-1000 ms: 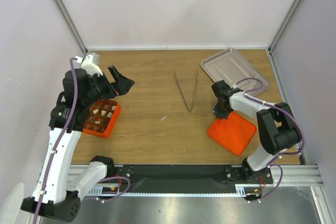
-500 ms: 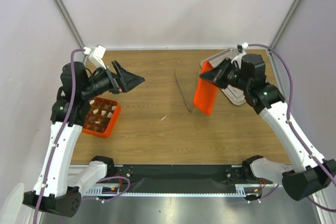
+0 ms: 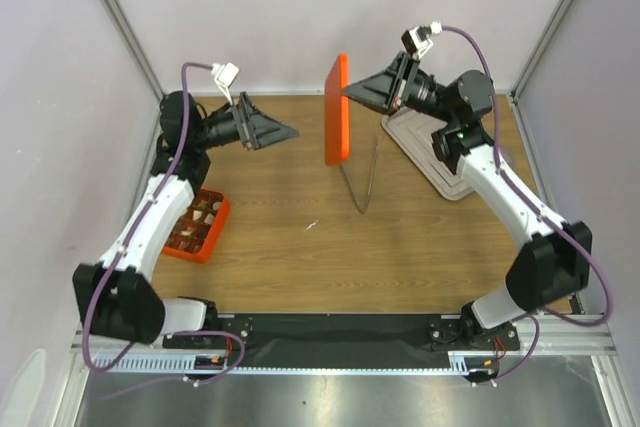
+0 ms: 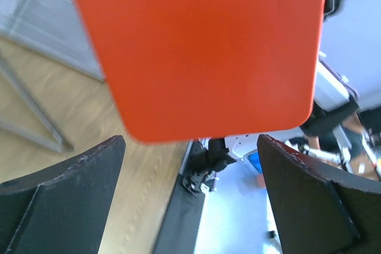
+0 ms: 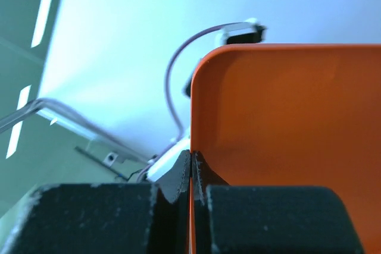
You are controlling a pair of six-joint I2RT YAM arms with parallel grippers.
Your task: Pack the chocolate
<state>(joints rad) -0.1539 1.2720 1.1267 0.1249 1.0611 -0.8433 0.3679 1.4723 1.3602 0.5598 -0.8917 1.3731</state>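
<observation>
The chocolate (image 3: 197,215), small cream-white and dark pieces, lies in the cells of an orange gridded box (image 3: 216,235) at the table's left edge. My right gripper (image 3: 348,97) is raised high over the middle back of the table, shut on the edge of a flat orange lid (image 3: 337,112) that it holds upright. In the right wrist view the right gripper (image 5: 191,168) pinches the rim of the lid (image 5: 286,123). My left gripper (image 3: 280,131) hangs open just left of the lid, facing it. In the left wrist view the lid (image 4: 202,46) sits ahead of the empty left gripper (image 4: 190,194), not touching its fingers (image 4: 65,194).
Thin metal tongs (image 3: 358,179) lie on the wood under the lid. A metal tray (image 3: 445,162) sits at the back right, partly under the right arm. Both arms are lifted off the table.
The right arm has lifted the orange lid from the front right of the table and carried it up and left, turning it upright. The open left gripper has swung up and right toward it.
</observation>
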